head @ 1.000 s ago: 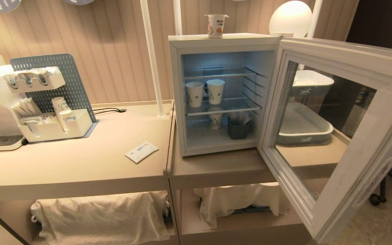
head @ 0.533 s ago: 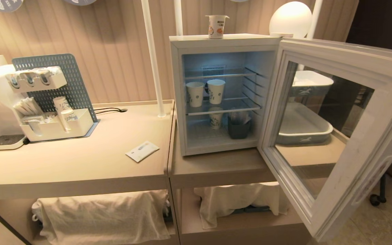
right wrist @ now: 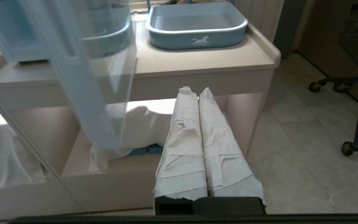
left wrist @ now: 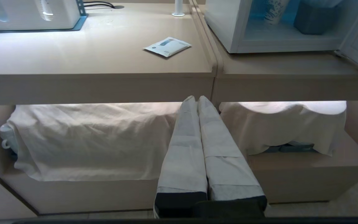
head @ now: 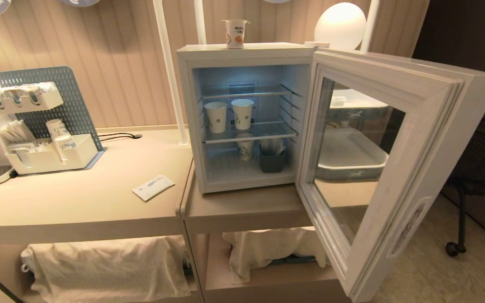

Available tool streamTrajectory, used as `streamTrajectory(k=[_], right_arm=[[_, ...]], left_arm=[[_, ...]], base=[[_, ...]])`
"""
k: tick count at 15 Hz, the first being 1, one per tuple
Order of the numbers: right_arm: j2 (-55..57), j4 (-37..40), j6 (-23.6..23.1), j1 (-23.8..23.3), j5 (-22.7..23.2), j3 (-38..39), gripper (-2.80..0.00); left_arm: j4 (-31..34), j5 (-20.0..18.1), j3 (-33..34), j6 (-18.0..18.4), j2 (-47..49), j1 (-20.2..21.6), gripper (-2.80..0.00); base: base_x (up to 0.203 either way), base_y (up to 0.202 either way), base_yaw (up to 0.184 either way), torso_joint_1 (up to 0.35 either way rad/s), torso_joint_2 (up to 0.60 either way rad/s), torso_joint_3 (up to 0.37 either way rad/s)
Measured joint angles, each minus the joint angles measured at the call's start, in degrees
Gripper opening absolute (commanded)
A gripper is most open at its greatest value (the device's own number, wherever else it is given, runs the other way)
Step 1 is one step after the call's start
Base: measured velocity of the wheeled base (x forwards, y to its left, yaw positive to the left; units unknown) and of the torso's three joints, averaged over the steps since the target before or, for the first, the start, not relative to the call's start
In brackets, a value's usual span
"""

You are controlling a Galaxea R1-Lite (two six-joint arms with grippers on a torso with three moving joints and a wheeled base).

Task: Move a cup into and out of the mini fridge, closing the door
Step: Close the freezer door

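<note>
Nearest, low before the worktop's front edge: left end effector [left wrist: 197,102] clenched on nothing, its paper-wrapped fingers [left wrist: 185,146] pressed together, aimed at the white cloth [left wrist: 85,140] draped over the lower shelf. Likewise the right end effector [right wrist: 196,93] — wrapped fingers [right wrist: 219,149] clenched, empty — parked in front of the worktop's right end, beside the tiled floor [right wrist: 306,140]. Neither arm visible from the head view.

Next, swung wide open toward the camera on the right: the door [head: 398,176], white-framed on this inner side, glass window showing a blue-grey tray [right wrist: 197,28] on the worktop [head: 78,202] behind it. On the left part of the worktop, a small flat white packet [head: 153,187] lying alone.

Further back, the mini fridge [head: 192,126] standing on the worktop, interior lit. Two blue-patterned paper cups [head: 230,115] upright on the glass shelf; below, a third paper cup and a dark container [head: 273,160] side by side.

Left and back, a white organiser with a grey pegboard [head: 51,122] holding sachets and cups.

Farthest — the cup [head: 235,33], upright on top of the fridge, in front of the ribbed wall, a round white lamp [head: 339,26] to its right.
</note>
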State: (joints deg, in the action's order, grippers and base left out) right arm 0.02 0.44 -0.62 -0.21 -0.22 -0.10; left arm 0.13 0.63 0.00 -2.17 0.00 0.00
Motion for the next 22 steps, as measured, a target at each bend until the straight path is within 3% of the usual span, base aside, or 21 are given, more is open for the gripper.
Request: streamTrajectory(k=[5,7,11,14,17,20,22], right_arm=[[0.0,1.4,0.4,0.0,-0.2,-0.4,-2.80],[0.8,2.8,2.2,0.1,-0.3,-4.0,-2.80],[12.2,10.6,14.0,2.2,1.2,-25.4,-2.80],[31.0,6.3,22.0,5.4,5.2,-30.4,-2.80],[50.2,-8.5,27.9,4.7,16.6,-29.6,-2.80],[65.5,-23.0,31.9,-1.9,38.5,-29.2,-2.80],[73.3,-29.7,32.7,-4.3,49.9,-29.2,-2.80]], left_arm=[[0.0,0.0,0.0,0.0,0.0,0.0,-2.80],[0.0,0.0,0.0,0.0,0.0,0.1,-2.80],[0.0,0.0,0.0,0.0,0.0,0.1,-2.80],[0.0,0.0,0.0,0.0,0.0,0.1,-2.80],[-0.1,0.0,0.0,0.0,0.0,0.0,-2.80],[0.0,0.0,0.0,0.0,0.0,0.1,-2.80],[0.0,0.0,0.0,0.0,0.0,0.1,-2.80]], base=[[0.000,-0.046,0.001,0.001,0.00,0.001],[0.000,0.000,0.000,0.000,0.00,0.000],[0.000,0.000,0.000,0.000,0.00,0.000],[0.000,0.000,0.000,0.000,0.00,0.000],[0.000,0.000,0.000,0.000,0.00,0.000],[0.000,0.000,0.000,0.000,0.00,0.000],[0.000,0.000,0.000,0.000,0.00,0.000]])
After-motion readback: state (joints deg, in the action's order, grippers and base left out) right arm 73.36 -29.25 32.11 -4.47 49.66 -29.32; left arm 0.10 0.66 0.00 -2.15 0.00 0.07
